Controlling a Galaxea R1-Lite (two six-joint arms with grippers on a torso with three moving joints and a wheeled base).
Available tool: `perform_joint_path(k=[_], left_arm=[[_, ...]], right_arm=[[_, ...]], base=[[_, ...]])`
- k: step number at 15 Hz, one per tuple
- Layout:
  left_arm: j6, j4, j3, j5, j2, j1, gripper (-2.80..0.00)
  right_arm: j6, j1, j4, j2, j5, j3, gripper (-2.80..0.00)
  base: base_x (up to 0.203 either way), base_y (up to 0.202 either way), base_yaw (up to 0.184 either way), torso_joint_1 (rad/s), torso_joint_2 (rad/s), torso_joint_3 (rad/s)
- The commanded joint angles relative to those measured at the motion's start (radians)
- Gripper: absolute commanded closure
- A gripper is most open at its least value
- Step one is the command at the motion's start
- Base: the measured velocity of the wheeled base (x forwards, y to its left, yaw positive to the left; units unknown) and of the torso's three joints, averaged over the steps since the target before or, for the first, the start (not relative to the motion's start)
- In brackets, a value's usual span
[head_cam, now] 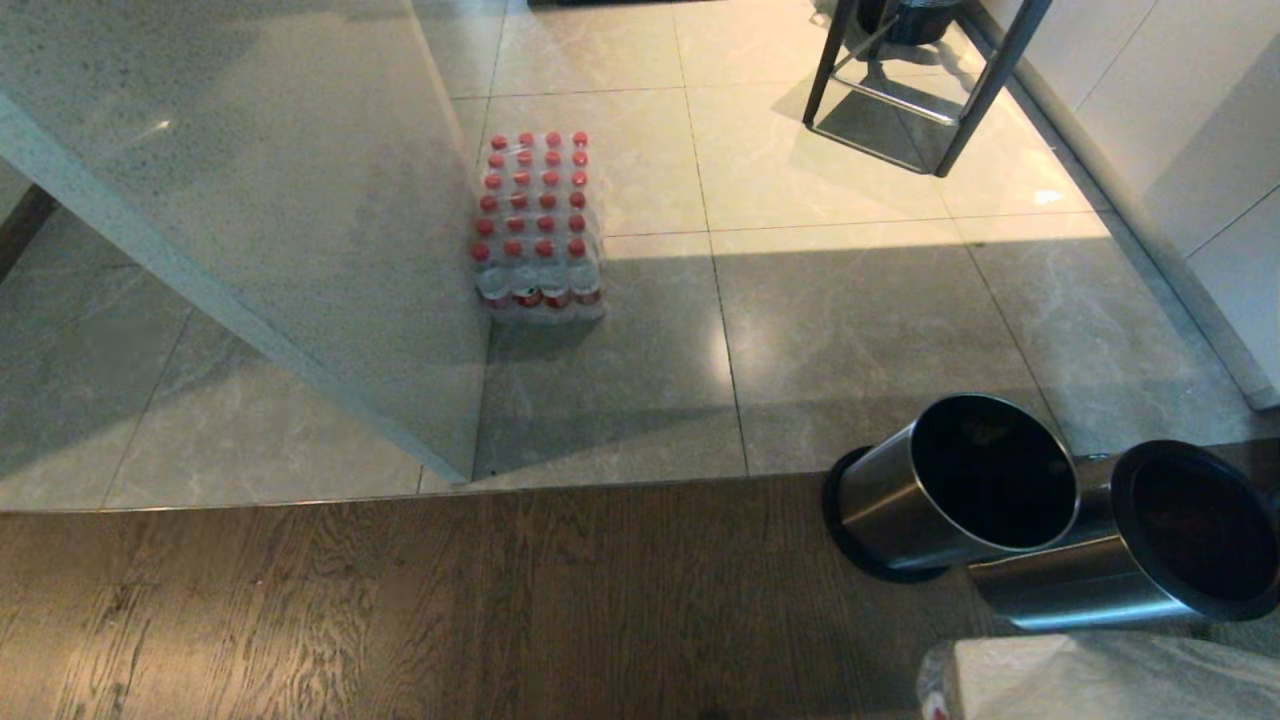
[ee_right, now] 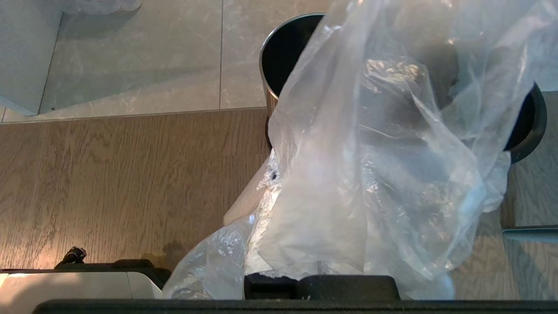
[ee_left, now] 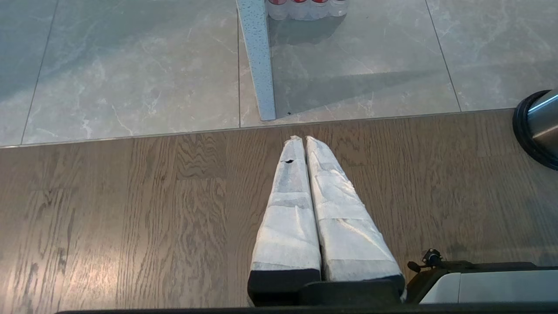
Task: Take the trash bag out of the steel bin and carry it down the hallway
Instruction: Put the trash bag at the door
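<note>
Right gripper [ee_right: 279, 192]: clenched on the trash bag [ee_right: 375, 174]. The film drapes over and past the wrapped fingers, hiding most of them. Beyond the claw, the bag hangs in front of two open bin mouths; the steel bin [head_cam: 950, 490] and a second bin [head_cam: 1140, 545] stand touching each other where the wood floor [head_cam: 400, 600] meets the tiled floor [head_cam: 850, 330]. The bag looks already out of the bin.

Left gripper [ee_left: 304, 139]: fingers pressed together, holding nothing, pointing over bare wood toward the tile edge.

Risks, as I judge them:
- The film is thin and slick; a small pinch could slip under the load's swing during the carry.
- Loose folds hanging ahead of the claw could snag a bin rim and tip a bin, or tear.
- The white panel [head_cam: 300, 250] and the shrink-wrapped bottle pack [head_cam: 540, 225] lie ahead to the left; a black stool frame [head_cam: 930, 90] stands further on. A dragging bag could catch any of them.

Materials: bag clear, crinkled, glossy highlights. Bins brushed-steel cylinders, dark inside, black base ring. Fingers long, tapering, wrapped in white fibrous tape. Tiles glossy, marbled grey-beige; wood grained, matte.
</note>
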Motion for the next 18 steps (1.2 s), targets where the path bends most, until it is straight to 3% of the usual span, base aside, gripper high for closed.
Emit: perform_joint_path(k=[1, 18], left_arm=[[0.000, 0.000, 0.000, 0.000, 0.000, 0.000, 0.00], [0.000, 0.000, 0.000, 0.000, 0.000, 0.000, 0.00]], right_arm=[[0.000, -0.001, 0.000, 0.002, 0.001, 0.002, 0.00], [0.010, -0.001, 0.000, 0.002, -0.001, 0.002, 0.00]], base=[[0.000, 0.000, 0.000, 0.000, 0.00, 0.000], [0.000, 0.000, 0.000, 0.000, 0.00, 0.000]])
